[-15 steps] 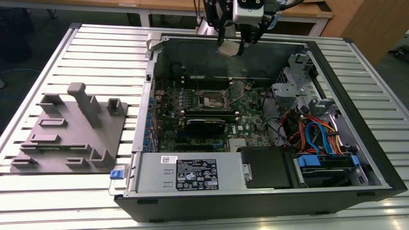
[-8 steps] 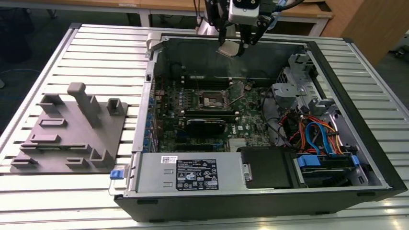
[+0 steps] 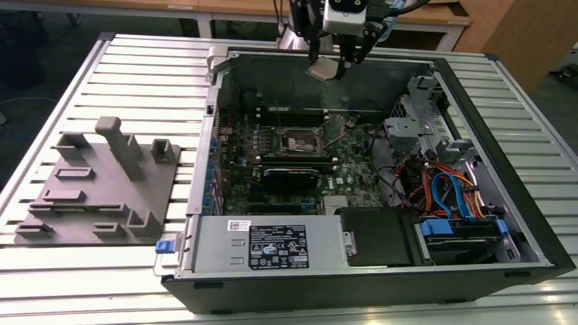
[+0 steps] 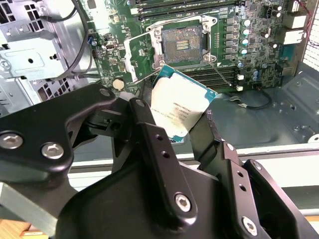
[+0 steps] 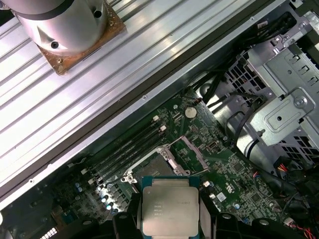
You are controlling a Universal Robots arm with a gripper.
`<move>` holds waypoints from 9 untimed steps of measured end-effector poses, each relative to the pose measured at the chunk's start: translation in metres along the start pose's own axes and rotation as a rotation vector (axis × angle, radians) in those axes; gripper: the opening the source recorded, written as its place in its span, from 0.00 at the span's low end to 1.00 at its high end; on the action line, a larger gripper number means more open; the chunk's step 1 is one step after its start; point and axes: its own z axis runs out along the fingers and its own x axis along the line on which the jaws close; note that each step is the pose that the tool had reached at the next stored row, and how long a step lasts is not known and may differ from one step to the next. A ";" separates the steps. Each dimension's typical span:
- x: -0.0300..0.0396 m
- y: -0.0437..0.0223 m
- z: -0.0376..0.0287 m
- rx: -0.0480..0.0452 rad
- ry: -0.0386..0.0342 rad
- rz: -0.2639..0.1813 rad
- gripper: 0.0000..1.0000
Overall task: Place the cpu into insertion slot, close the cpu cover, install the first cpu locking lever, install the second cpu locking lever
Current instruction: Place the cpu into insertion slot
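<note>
In the exterior view an open computer case (image 3: 380,203) lies on a slatted metal counter (image 3: 135,81), with a grey fixture (image 3: 99,183) beside it on the exterior view's left. The pincer (image 3: 336,68) hangs above the far wall of the case, pinching the cpu (image 3: 323,70) – the chip is tilted and well above the green motherboard (image 3: 348,179). The insertion slot (image 3: 301,140) sits on that board, apart from the chip.

In the second wrist view the black fingers (image 4: 144,124) press the cpu (image 4: 182,107) from two opposite edges, its silver-grey top facing the camera and one corner pointing toward the board. Beyond it the insertion slot (image 4: 182,42) lies bare, its dark middle exposed. The cpu cover (image 4: 130,59) stands swung open just beside the slot, green board showing through its cut-out.

In the first wrist view the cpu (image 5: 169,206) is seen flat-on, flanked by the dark fingers (image 5: 209,221). The insertion slot (image 5: 158,168) lies just past the chip's far edge in the picture – whether the chip is directly over it cannot be told.
</note>
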 end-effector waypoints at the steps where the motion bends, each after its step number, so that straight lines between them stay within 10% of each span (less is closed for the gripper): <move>1: 0.0000 0.0000 0.0000 0.0000 0.0000 0.000 0.54; 9: 0.0000 0.0000 0.0001 -0.0009 -0.0043 0.047 0.54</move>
